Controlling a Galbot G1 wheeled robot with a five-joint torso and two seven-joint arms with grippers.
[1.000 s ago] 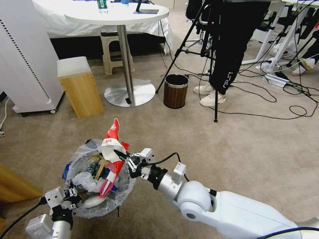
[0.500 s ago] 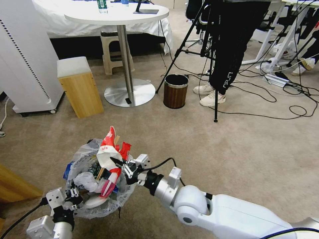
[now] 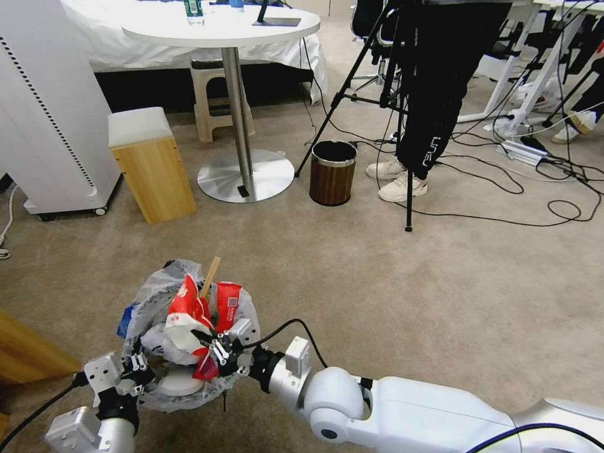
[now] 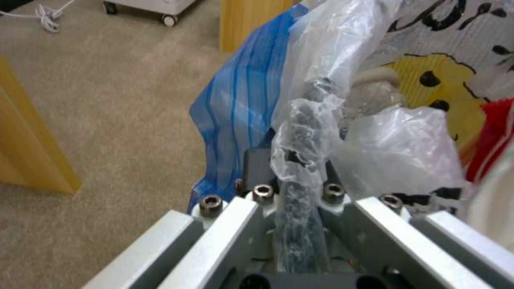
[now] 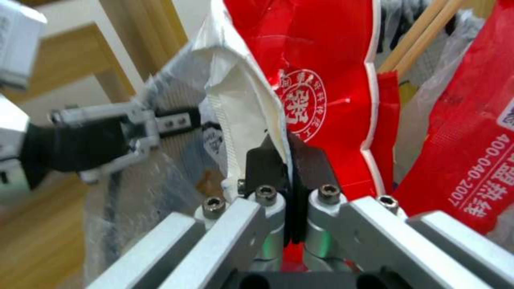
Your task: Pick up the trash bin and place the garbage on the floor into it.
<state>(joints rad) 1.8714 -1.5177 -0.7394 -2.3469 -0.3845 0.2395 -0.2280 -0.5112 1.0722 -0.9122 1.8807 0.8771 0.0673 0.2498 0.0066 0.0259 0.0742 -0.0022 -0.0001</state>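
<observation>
The left tool (image 3: 135,366) pinches the trash bin (image 3: 189,340) rim. The right tool (image 3: 212,345) is closed on a red-white paper bag. The full bin could spill.

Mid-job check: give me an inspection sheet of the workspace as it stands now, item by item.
Surface: beige carpet floor; no loose litter seen on it.
Job's things: trash bin with white bag liner, heaped with garbage; crushed red-white paper bag, red packet and wooden stick stick up out of it.
Clutter: brown wood-grain bin standing farther off.
Grippers: left pincer shut on the trash bin's bagged rim; right pincer shut on the crushed red-white paper bag, over the bin.
Cables: black cables lie across the floor at far right.
Surroundings: round table, wooden stool, tripod.
</observation>
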